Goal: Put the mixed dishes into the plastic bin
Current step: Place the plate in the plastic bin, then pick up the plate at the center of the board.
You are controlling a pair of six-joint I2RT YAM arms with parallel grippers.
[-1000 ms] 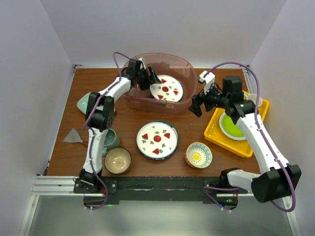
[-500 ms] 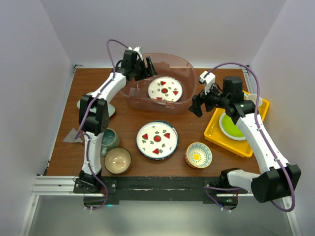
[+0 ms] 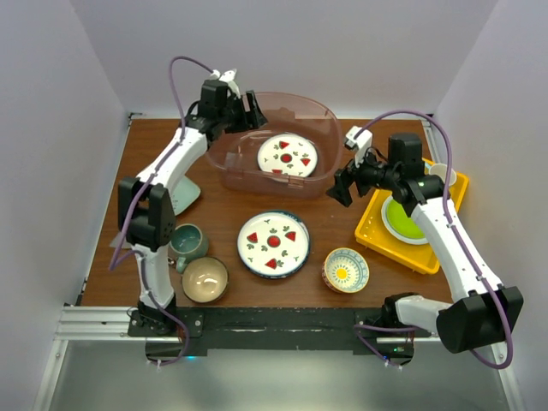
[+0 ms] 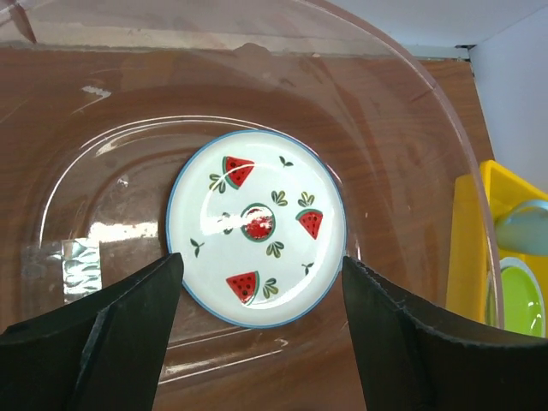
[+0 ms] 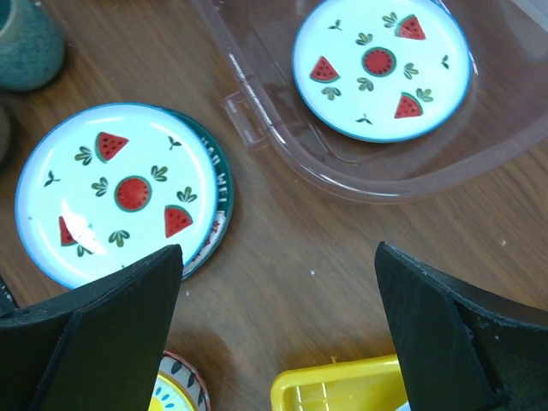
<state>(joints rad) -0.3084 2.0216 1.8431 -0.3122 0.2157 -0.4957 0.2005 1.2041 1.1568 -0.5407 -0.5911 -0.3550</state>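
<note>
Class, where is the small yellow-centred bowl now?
Top view: the bowl sits near-right on the table, between the nearer watermelon plate and yellow tray.

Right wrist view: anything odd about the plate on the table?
Yes. The watermelon plate on the table lies on a second plate, off-centre, so the lower one's dark green rim shows as a crescent along one side. No chips or spills visible.

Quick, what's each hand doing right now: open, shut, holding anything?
Left hand: open, empty, over the translucent pinkish plastic bin holding a white watermelon-patterned plate.
Right hand: open, empty.
</note>
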